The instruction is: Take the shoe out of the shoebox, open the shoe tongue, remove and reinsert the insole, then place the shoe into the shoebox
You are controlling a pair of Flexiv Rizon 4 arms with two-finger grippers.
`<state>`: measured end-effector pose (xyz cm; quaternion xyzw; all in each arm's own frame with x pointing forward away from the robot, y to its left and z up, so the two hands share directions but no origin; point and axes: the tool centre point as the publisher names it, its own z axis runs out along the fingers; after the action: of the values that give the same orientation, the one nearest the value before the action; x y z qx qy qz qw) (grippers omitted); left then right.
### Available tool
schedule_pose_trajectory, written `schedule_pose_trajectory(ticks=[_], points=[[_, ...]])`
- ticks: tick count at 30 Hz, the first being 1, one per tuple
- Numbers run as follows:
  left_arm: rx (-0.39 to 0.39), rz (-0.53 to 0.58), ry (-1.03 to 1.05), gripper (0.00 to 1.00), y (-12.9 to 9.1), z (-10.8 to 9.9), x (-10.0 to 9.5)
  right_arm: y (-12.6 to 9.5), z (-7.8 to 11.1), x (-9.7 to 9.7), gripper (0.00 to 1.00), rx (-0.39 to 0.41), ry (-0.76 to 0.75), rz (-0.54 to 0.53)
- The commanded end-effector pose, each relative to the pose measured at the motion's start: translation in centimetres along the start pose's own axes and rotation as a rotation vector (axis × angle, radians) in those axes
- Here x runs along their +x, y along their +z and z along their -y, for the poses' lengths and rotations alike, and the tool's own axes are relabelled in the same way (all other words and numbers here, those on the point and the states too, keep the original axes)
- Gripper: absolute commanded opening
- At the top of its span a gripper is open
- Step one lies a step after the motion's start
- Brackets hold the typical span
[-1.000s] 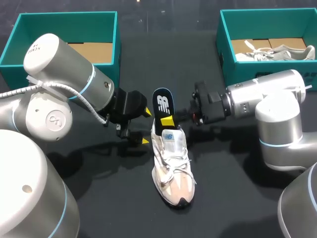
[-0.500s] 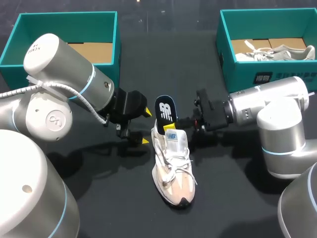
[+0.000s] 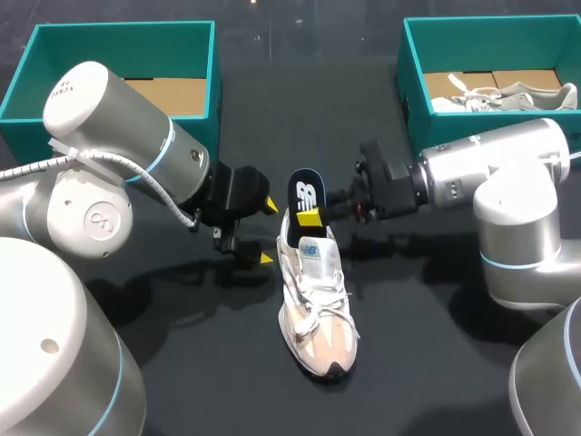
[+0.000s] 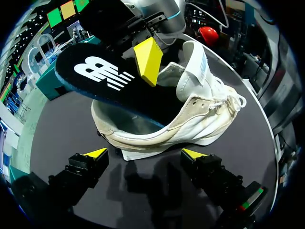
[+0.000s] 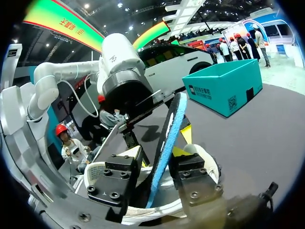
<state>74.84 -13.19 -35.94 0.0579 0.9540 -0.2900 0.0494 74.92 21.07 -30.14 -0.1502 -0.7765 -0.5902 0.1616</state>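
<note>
my right claw (image 3: 313, 216) is clamped on the insole (image 3: 307, 189), which stands steeply out of the heel opening of the shoe (image 3: 318, 309) just below it; my left claw (image 3: 268, 232) is spread wide and empty just beside the heel. i judge the insole step half done, so i'd slide it along its own length, not sideways, with the left claw ready to steady the heel. the shoe sits on its sole, long axis running from the heel under my right claw to the toe, which points back toward me.
</note>
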Motion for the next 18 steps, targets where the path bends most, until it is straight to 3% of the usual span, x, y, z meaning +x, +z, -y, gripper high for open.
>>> schedule_pose_trajectory(ticks=[1, 9, 18], points=[[-0.001, 0.001, 0.001, 1.00, 0.1, 0.0, 0.0, 0.6, -0.4, -1.1, 0.00, 0.014, 0.007, -0.017], [-0.001, 0.001, 0.001, 1.00, 0.1, 0.0, 0.0, 1.0, 1.3, -1.0, 0.00, 0.022, 0.056, -0.030], [-0.001, 0.001, 0.001, 1.00, 0.1, 0.0, 0.0, 0.8, 3.8, 0.8, 0.00, 0.000, 0.121, -0.010]])
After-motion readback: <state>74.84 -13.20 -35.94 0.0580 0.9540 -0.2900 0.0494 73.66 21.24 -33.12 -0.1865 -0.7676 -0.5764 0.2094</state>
